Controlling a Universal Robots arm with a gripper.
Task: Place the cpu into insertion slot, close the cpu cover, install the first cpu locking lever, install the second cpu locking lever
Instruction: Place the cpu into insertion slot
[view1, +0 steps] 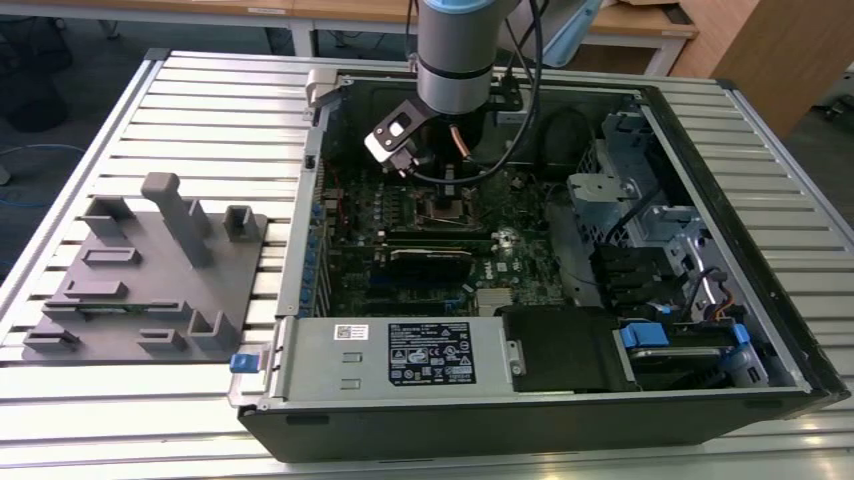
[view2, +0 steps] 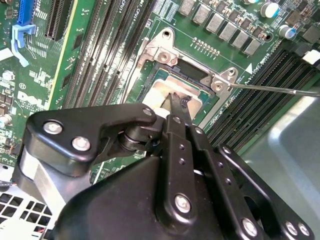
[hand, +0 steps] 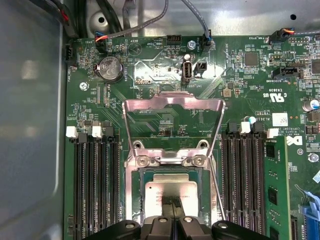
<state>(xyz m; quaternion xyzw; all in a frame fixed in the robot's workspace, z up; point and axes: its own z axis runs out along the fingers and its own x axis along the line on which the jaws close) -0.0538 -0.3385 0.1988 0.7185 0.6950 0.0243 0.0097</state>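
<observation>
The cpu (hand: 171, 189) lies flat in the insertion slot (hand: 141, 176), its dull silver top facing up. The cpu cover (hand: 172, 102), a silver frame, is swung open and stands tilted up beyond the slot. My gripper (hand: 172, 204) stands over the middle of the cpu with its two fingers together, their tips at the chip's top. In the second wrist view the gripper (view2: 177, 101) rests on the pale cpu (view2: 162, 92). A thin locking lever (view2: 280, 89) sticks out sideways, unlatched. In the exterior view the gripper (view1: 451, 186) hangs inside the case above the slot (view1: 447, 208).
Long black memory slots (hand: 95, 185) flank the socket on both sides. The open computer case (view1: 400, 345) holds a drive cage (view1: 627, 190) and cables at the exterior view's right. A grey fixture plate (view1: 147, 270) sits on the table at the exterior view's left.
</observation>
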